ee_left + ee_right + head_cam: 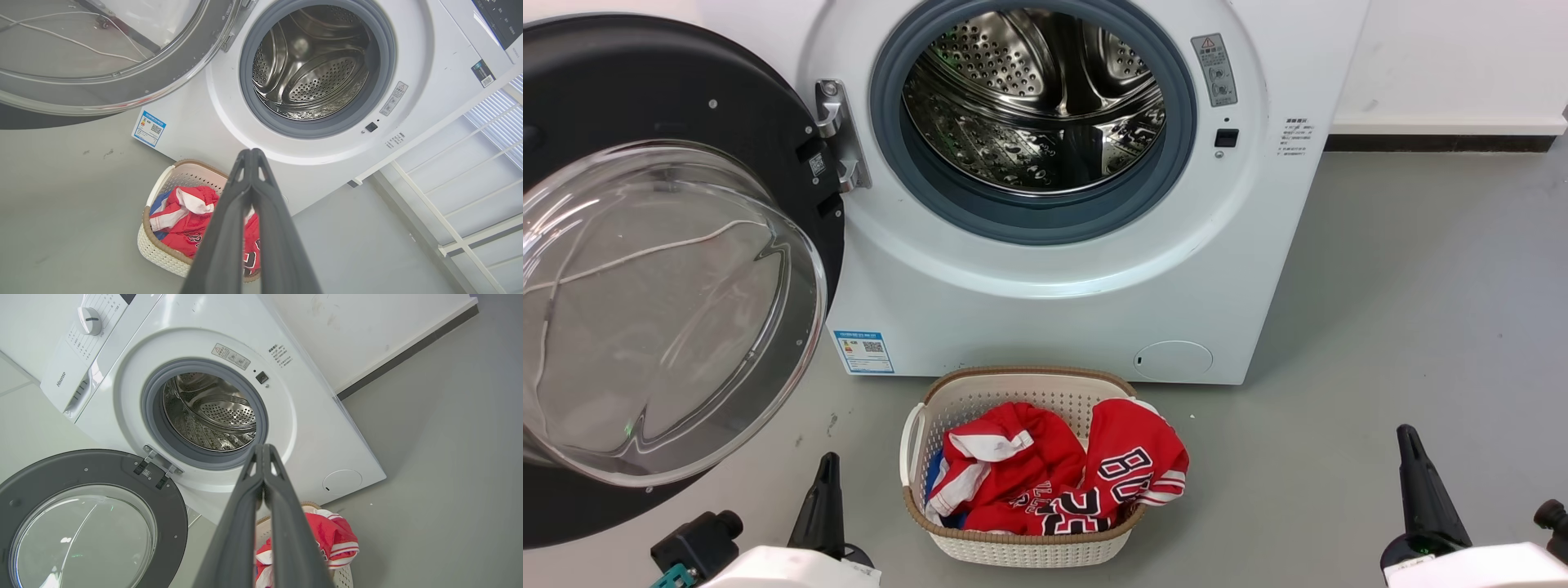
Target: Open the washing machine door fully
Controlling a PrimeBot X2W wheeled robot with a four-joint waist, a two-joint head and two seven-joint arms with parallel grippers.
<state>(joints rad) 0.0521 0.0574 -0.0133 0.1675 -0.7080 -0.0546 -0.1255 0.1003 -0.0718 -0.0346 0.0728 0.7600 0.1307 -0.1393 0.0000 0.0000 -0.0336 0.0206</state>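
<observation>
Looking at the washing machine door hanging wide left of the washing machine, probably at its hinge stop though hard to judge, left claw and right claw pinched shut, empty, low; could clip glass or basket by raising the left carelessly.

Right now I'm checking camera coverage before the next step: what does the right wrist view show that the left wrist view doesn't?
The right wrist view adds the control knob and brand lettering at the top of the washing machine. The left wrist view adds the blue sticker low on its front and a white rack beside it. Both share the washing machine door standing open, the steel drum, the grey gasket, and the basket of red clothes.
</observation>
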